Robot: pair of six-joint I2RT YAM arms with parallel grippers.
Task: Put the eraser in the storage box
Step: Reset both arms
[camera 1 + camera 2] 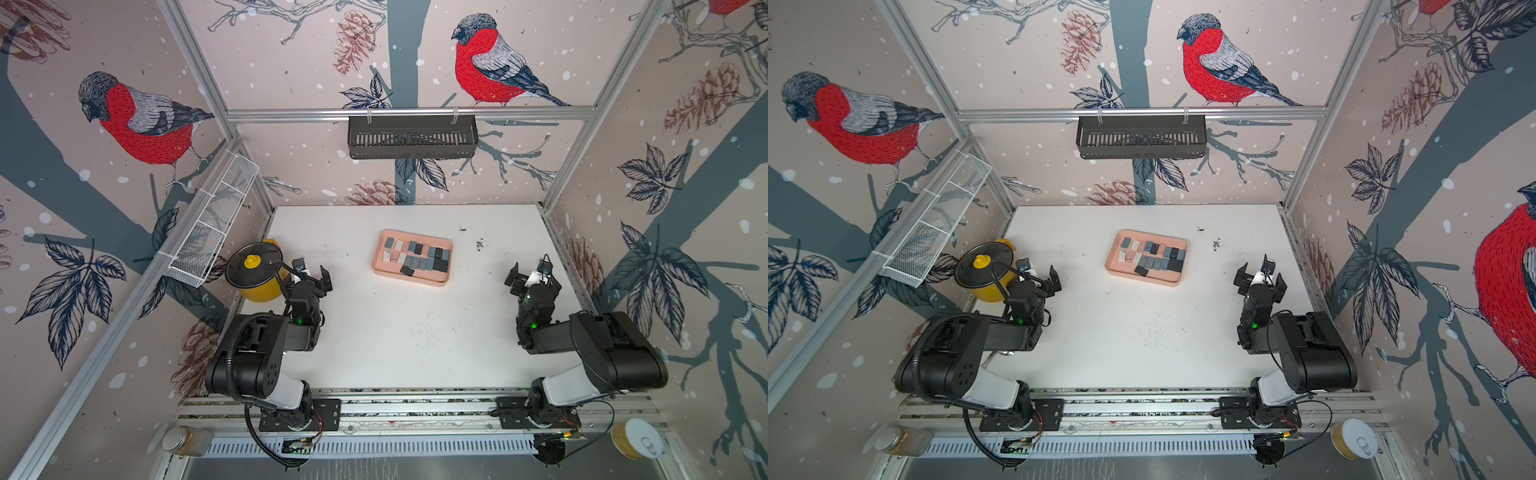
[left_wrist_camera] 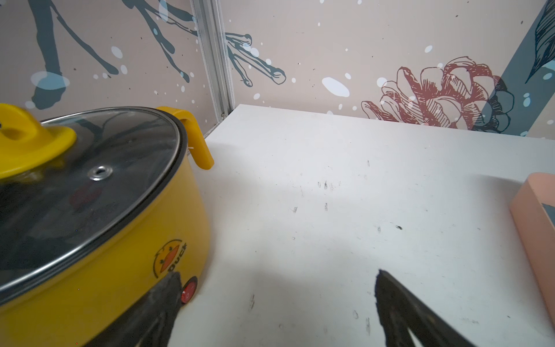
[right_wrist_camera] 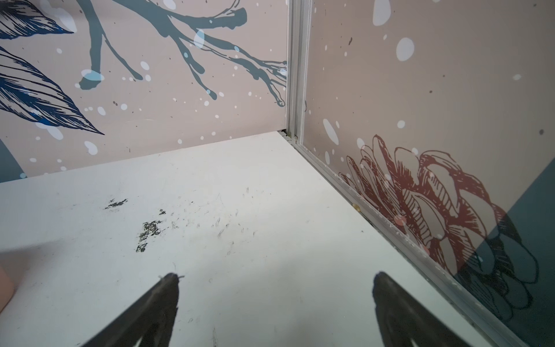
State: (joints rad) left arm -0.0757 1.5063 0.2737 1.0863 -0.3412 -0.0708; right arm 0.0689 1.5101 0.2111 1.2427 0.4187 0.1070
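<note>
The storage box (image 1: 415, 234) (image 1: 1148, 233), a shallow salmon-pink tray, lies on the white table a little behind its centre. Several erasers (image 1: 439, 264) (image 1: 1176, 266), grey, black, white and pink, lie flat inside it; every eraser I see is in the box. My left gripper (image 1: 311, 276) (image 1: 1041, 278) (image 2: 278, 273) hangs open and empty at the table's left, beside the yellow pot. At the right side my right gripper (image 1: 528, 276) (image 1: 1261, 282) (image 3: 275, 274) is open over bare table. A corner of the box (image 2: 528, 210) (image 3: 4, 285) shows in each wrist view.
A yellow pot with a glass lid (image 1: 253, 270) (image 2: 90, 195) stands at the left edge, close to the left gripper. A white mesh basket (image 1: 212, 224) hangs on the left wall and a black slotted basket (image 1: 411, 137) on the back rail. Dark crumbs (image 1: 480, 244) (image 3: 148, 229) lie right of the box.
</note>
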